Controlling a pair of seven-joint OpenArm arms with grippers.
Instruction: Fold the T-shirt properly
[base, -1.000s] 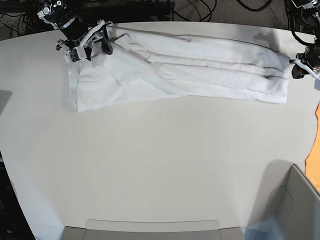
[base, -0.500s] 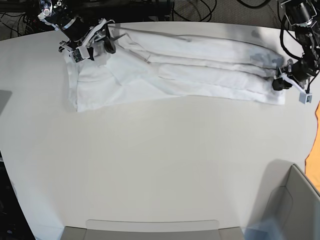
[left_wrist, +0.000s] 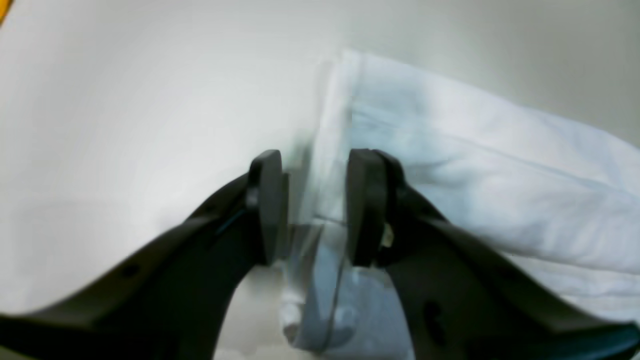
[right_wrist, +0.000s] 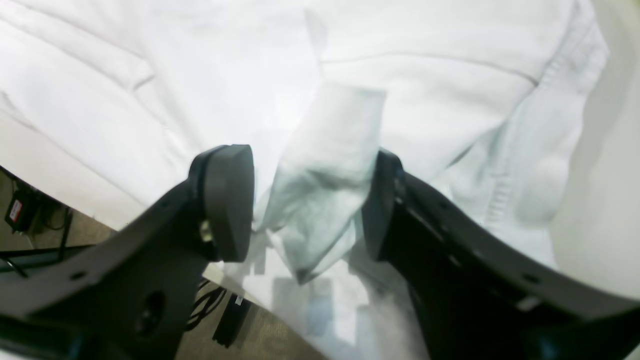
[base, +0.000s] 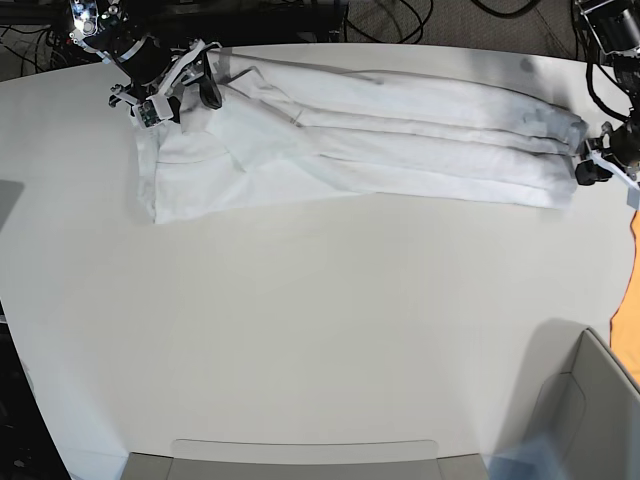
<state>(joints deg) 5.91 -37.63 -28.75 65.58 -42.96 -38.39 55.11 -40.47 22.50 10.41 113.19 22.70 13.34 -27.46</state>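
The T-shirt (base: 400, 135) is seen as plain white, with no print or pattern; its folds are marked only by pale grey shadow lines. In the left wrist view the shirt (left_wrist: 475, 190) is tinted faintly blue-white, and in the right wrist view the cloth (right_wrist: 410, 90) is shown bright white, greyer where it is bunched. The table (base: 300, 340) is coloured a flat off-white. The 2 grippers are black: the left gripper (left_wrist: 312, 207) and the right gripper (right_wrist: 310, 205). A strip of orange cloth (base: 631, 300) is visible at the table's edge. A pale grey box (base: 590, 420) is seen in the corner.
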